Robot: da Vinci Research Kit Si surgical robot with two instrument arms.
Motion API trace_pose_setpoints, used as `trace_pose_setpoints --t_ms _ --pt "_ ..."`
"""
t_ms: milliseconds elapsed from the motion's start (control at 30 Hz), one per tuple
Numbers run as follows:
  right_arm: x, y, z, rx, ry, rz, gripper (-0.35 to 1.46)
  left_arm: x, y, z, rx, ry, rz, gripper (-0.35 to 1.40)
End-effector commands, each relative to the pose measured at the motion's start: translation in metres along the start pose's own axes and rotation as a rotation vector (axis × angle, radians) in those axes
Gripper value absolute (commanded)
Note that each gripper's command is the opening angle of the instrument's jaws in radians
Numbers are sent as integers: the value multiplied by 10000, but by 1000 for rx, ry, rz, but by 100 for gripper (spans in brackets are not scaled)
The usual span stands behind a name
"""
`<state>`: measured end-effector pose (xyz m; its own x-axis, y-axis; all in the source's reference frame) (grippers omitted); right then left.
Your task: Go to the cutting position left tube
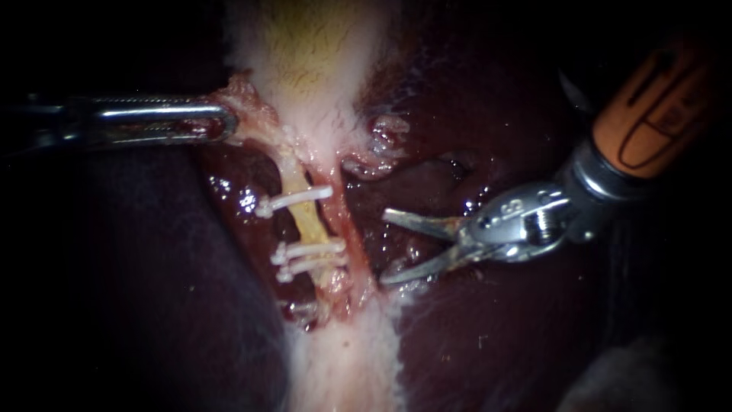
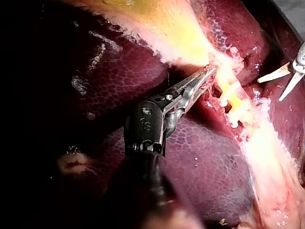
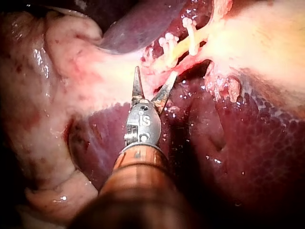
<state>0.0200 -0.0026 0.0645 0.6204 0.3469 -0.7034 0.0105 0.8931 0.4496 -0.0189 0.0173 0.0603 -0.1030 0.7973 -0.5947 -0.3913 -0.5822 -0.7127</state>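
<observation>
A yellowish tube [image 1: 306, 220] runs down from the pale gallbladder [image 1: 313, 61], left of a reddish strand [image 1: 348, 233]. It carries three white clips: one higher [image 1: 296, 199] and two close together lower [image 1: 309, 256]. My right instrument [image 1: 386, 248] has thin blades that stand open just right of the strand, level with the lower clips and touching neither tube. From its own wrist camera the blade tips [image 3: 155, 72] lie just short of the clipped tube [image 3: 178, 47]. My left instrument [image 1: 223, 122] is shut on pale tissue [image 1: 248, 107] at the gallbladder's neck and holds it to the left [image 2: 208, 72].
Dark red liver [image 1: 496, 328] surrounds the tubes on both sides. A ragged bit of pale tissue [image 1: 377, 145] lies above the right blades. A pale band of tissue [image 1: 343, 366] continues below the clips. The right instrument's orange shaft [image 1: 659, 99] enters from the upper right.
</observation>
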Motion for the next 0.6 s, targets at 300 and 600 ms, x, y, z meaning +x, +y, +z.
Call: trace_pose_setpoints --t_ms 300,600 --pt "6 9 37 25 -7 -30 143 0 2 0 -1 0 0 -35" --pt "-6 19 58 39 -22 -36 143 0 5 -1 -3 -1 0 -35"
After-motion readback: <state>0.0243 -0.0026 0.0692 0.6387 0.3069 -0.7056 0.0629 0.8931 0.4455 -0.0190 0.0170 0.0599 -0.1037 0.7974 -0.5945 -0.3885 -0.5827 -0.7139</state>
